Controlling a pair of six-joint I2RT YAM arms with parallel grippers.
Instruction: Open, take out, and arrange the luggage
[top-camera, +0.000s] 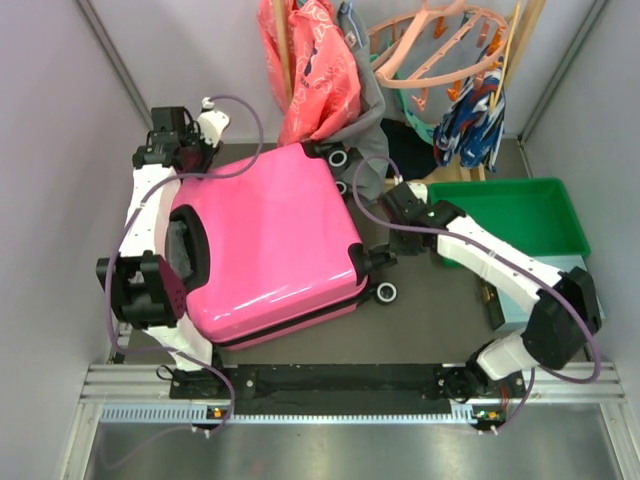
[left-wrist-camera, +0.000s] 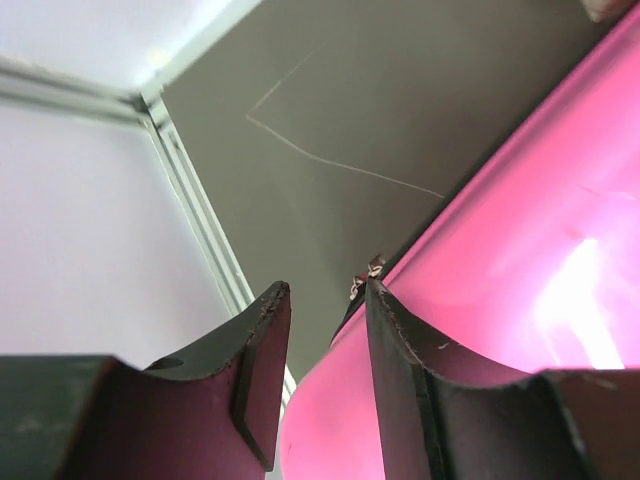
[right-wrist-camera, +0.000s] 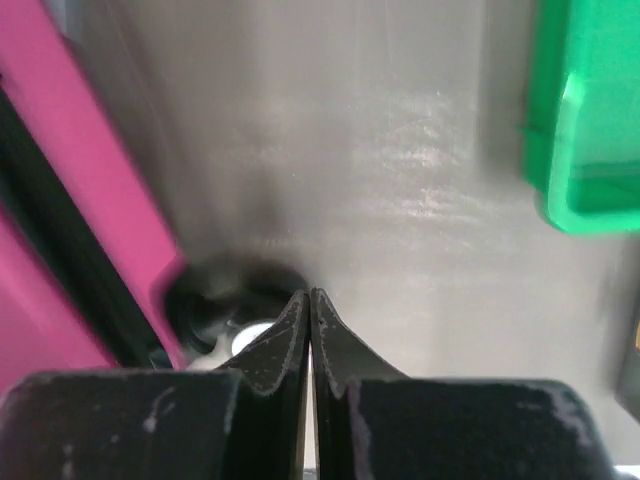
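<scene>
The hot-pink luggage (top-camera: 265, 240) lies flat and closed on the table, its black handle (top-camera: 190, 250) toward the left and its wheels (top-camera: 388, 292) toward the right. My left gripper (top-camera: 195, 168) is at the case's far left corner. In the left wrist view this gripper (left-wrist-camera: 325, 290) is open, with its right finger (left-wrist-camera: 400, 350) against the pink shell (left-wrist-camera: 520, 270) by a small zipper pull (left-wrist-camera: 368, 272). My right gripper (top-camera: 383, 255) is at the case's right edge. It (right-wrist-camera: 310, 295) is shut on nothing, just above a black wheel (right-wrist-camera: 225, 310).
A green tray (top-camera: 520, 215) sits at the right, with a pale teal box (top-camera: 530, 300) in front of it under my right arm. Red bags (top-camera: 320, 70), clothes and hangers (top-camera: 440, 45) hang at the back. Grey walls close in both sides.
</scene>
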